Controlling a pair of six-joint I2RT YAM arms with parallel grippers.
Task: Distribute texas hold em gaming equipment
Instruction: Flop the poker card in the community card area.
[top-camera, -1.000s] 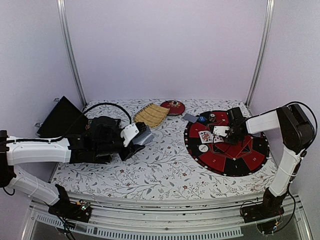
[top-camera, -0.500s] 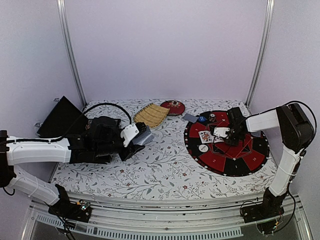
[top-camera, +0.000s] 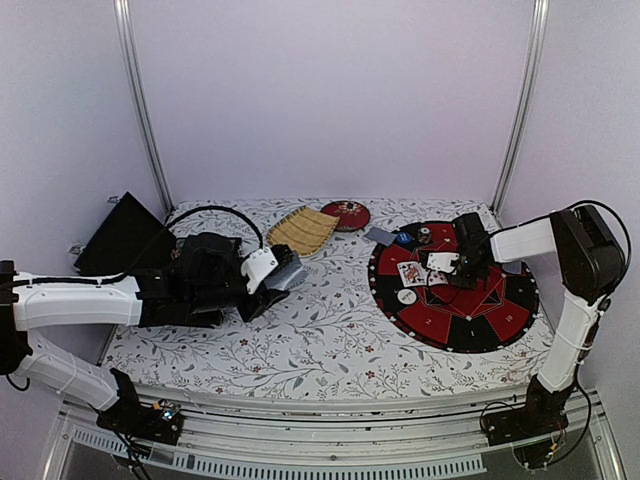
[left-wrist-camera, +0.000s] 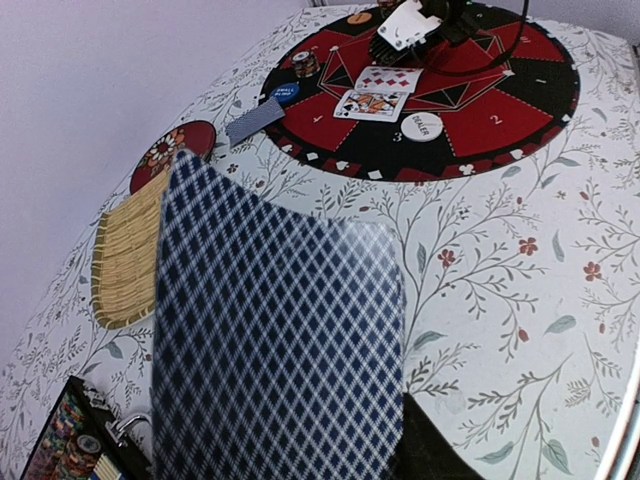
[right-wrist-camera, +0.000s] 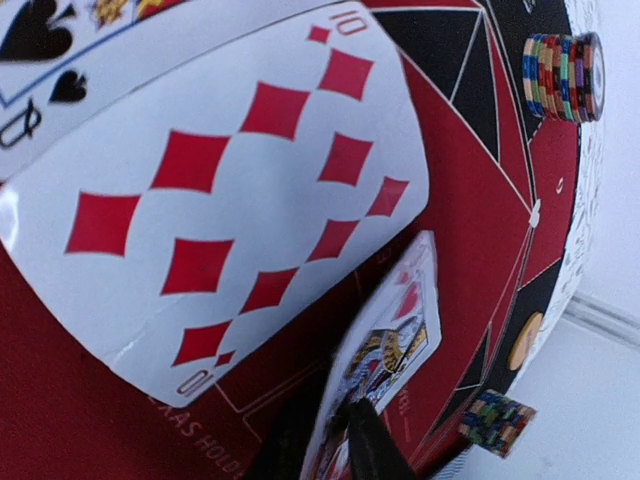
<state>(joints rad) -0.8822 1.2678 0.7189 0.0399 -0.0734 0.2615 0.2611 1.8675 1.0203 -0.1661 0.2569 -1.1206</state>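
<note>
My left gripper (top-camera: 287, 272) is shut on the card deck (left-wrist-camera: 270, 330), whose blue diamond-patterned back fills the left wrist view and hides the fingers. My right gripper (top-camera: 453, 266) is opening to release a white-faced hearts picture card (right-wrist-camera: 390, 345), tilted just above the round red-and-black poker mat (top-camera: 490, 310). Under it on the mat lie the ten of diamonds (right-wrist-camera: 230, 190) and a queen of spades (right-wrist-camera: 50, 60). The white dealer button (left-wrist-camera: 420, 125), a blue chip (left-wrist-camera: 283, 93) and a face-down card (left-wrist-camera: 255, 120) lie at the mat's edge. Chip stacks (right-wrist-camera: 560, 75) stand on the mat.
The woven bamboo tray (top-camera: 302, 230) and the round red dish (top-camera: 346, 214) sit at the back of the floral tablecloth. A black case (top-camera: 120, 235) with chips stands at the far left. Another chip stack (right-wrist-camera: 495, 420) and an orange chip (right-wrist-camera: 524, 340) are by the mat's rim.
My right gripper has shifted only slightly over the mat as it opens to release the card. The left arm has not moved.
</note>
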